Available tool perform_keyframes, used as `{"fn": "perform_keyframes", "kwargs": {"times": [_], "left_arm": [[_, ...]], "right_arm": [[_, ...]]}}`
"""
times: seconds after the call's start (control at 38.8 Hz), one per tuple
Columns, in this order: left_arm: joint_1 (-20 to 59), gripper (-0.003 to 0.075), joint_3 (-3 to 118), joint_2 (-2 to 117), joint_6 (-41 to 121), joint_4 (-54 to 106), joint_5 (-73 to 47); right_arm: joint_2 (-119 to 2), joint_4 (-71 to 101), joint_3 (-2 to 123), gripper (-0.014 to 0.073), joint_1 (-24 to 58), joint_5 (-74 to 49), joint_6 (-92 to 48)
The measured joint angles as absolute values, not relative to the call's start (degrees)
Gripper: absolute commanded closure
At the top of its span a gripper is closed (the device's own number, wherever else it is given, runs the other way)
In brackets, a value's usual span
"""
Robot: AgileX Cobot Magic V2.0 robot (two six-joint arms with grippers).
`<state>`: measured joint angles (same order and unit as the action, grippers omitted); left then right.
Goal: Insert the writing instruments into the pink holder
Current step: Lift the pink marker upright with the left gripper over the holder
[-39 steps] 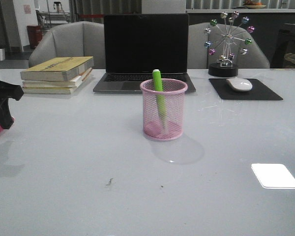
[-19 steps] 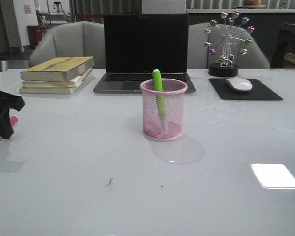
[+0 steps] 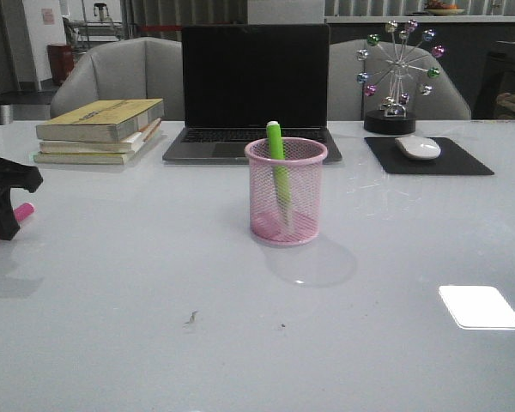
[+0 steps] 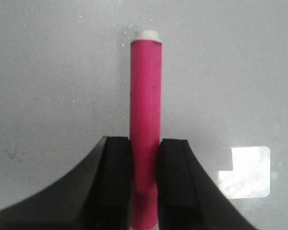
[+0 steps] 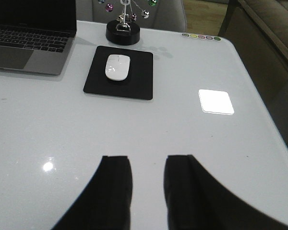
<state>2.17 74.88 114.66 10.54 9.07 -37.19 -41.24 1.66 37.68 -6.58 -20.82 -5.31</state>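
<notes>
I see a pale grey glossy table (image 3: 112,300) carrying everything. Near the middle stands the pink holder (image 3: 285,191). Behind it sits an open laptop (image 3: 253,94), and to its left a stack of books (image 3: 99,130). On the right a black mouse pad (image 3: 427,156) lies flat with a white mouse (image 3: 418,147) on it, and just behind it stands a small wheel ornament (image 3: 396,75). At the far left edge a pink pen (image 3: 9,221) shows low by the surface; I cannot tell whether it touches.

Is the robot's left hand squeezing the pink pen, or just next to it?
Touching. In the left wrist view, both black fingers press against the sides of the pink pen, with no gap showing on either side. The left gripper is shut on it.
</notes>
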Motion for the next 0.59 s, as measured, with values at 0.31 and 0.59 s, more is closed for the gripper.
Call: {"fn": "perform_keyframes", "kwargs": {"times": [0.31, 0.59], "left_arm": [[2.2, 0.0624, 75.1, 114.7, 11.6, 9.8, -39.0], [2.2, 0.0624, 74.9, 113.7, 18.2, 20.2, -41.0]], "right_arm": [[-41.2, 1.7, 37.7, 0.0274, -6.6, -20.8, -5.3], [-41.2, 1.7, 37.7, 0.0274, -6.6, -20.8, -5.3]]}}
